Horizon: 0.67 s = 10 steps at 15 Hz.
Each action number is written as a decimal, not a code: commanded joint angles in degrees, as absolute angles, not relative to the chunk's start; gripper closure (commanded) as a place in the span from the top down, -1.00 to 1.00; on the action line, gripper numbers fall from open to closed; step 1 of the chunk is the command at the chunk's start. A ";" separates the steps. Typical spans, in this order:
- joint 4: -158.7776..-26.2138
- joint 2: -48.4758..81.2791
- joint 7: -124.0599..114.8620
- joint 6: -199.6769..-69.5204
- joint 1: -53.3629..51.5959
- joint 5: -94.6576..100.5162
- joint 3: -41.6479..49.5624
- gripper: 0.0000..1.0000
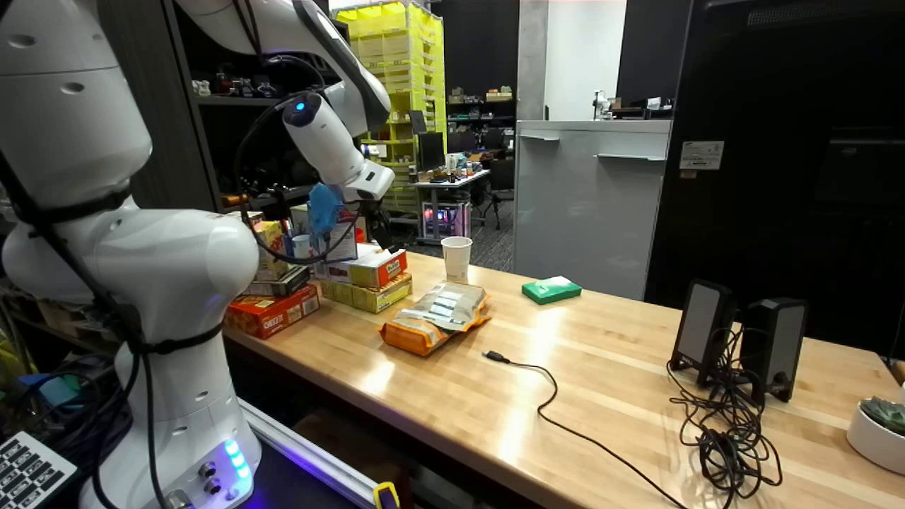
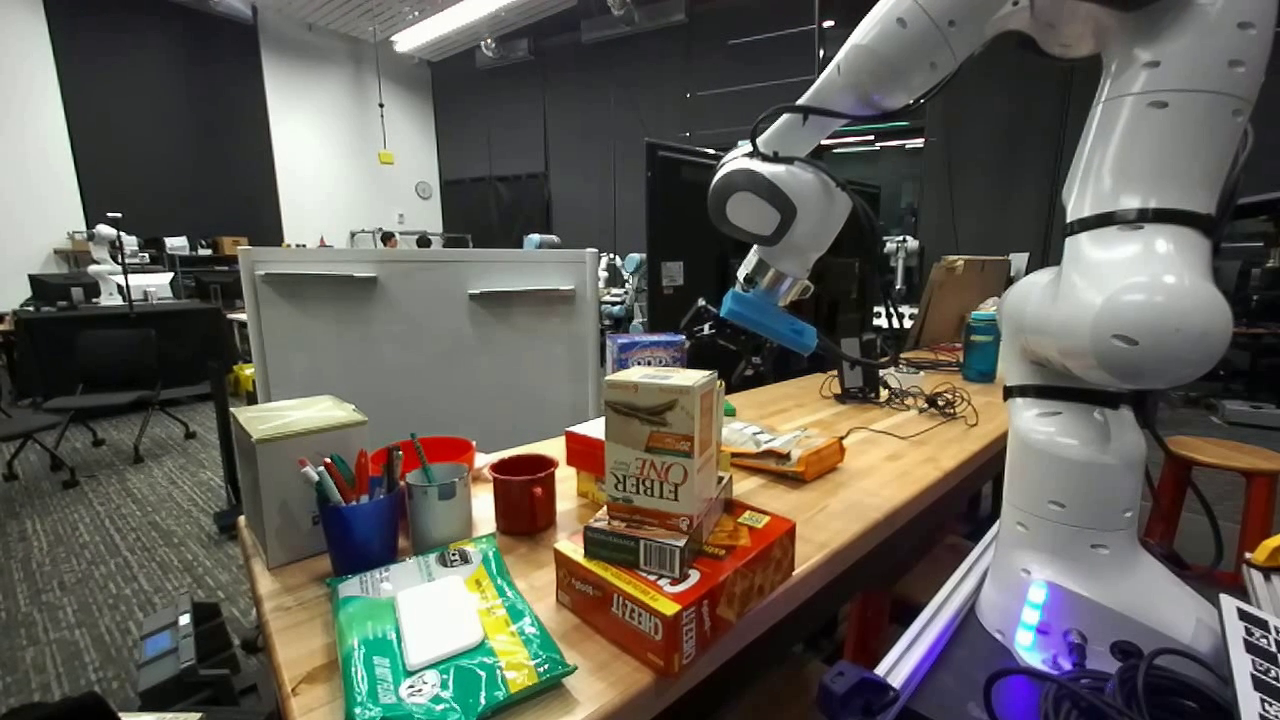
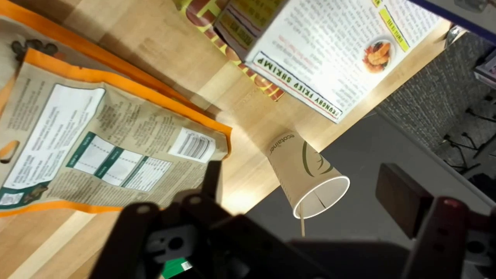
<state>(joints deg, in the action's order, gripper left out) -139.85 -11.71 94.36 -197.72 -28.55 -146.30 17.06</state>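
Note:
My gripper (image 3: 308, 190) is open, its two dark fingers wide apart with nothing held between them. A paper cup (image 3: 300, 164) shows in the gap between the fingers in the wrist view, apart from them, with a thin stick (image 3: 302, 224) at its rim. The cup stands upright on the table in an exterior view (image 1: 456, 258). Close by lies an orange and tan bag (image 3: 128, 143), flat on the wood. In an exterior view the gripper (image 1: 382, 230) hangs above a white and red food box (image 1: 375, 267), which rests on a yellow box (image 1: 368, 293).
A green packet (image 1: 551, 290) lies beyond the bag. Black speakers (image 1: 703, 325) with tangled cables and a plant pot (image 1: 877, 438) stand at the far end. Stacked boxes (image 2: 660, 450), a red mug (image 2: 524, 495), pen cups and a green wipes pack (image 2: 440, 630) crowd the other end.

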 commanded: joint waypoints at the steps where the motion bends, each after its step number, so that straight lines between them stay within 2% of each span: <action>1: -137.49 -9.39 100.79 -199.02 -28.55 -150.67 17.49 1.00; 10: -138.57 -7.19 99.83 -197.72 -28.84 -148.75 17.28 1.00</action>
<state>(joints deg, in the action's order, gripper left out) -138.56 -7.17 99.83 -197.72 -28.84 -148.75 17.28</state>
